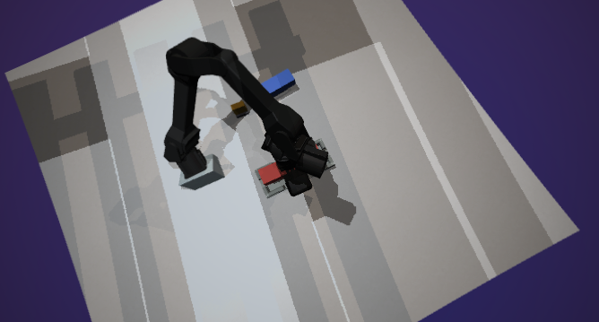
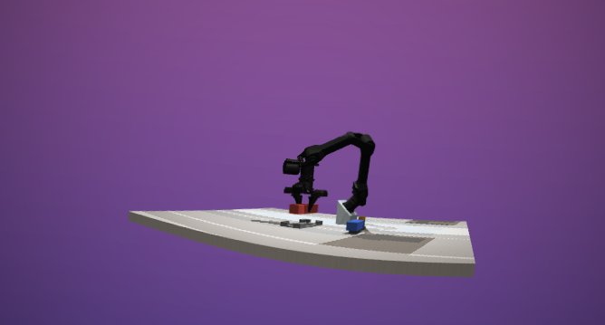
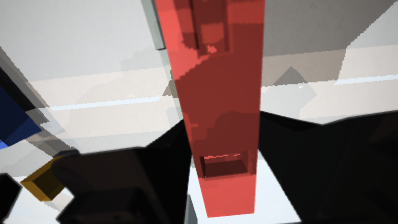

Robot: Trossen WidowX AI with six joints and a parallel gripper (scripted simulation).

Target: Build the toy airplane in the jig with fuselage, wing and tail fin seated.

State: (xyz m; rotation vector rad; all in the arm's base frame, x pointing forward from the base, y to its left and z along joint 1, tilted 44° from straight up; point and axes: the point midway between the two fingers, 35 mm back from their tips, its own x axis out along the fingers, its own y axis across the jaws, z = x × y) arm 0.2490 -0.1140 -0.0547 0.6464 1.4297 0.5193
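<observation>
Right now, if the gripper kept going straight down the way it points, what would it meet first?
The gripper points down, shut on the red fuselage. Straight below lies the grey cradle, so the fuselage would probably touch it first; the remaining gap is unclear.

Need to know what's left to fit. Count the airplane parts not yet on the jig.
2: the blue wing and the small yellow tail fin lie on the table beyond the arm. The gripper holds the red fuselage.

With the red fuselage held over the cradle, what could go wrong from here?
1. The gripper holds the red fuselage over the grey cradle; whether it has bottomed cannot be told, so releasing now might leave it tilted.
2. The blue wing and yellow tail fin lie under the arm's reach path and could get knocked.
</observation>
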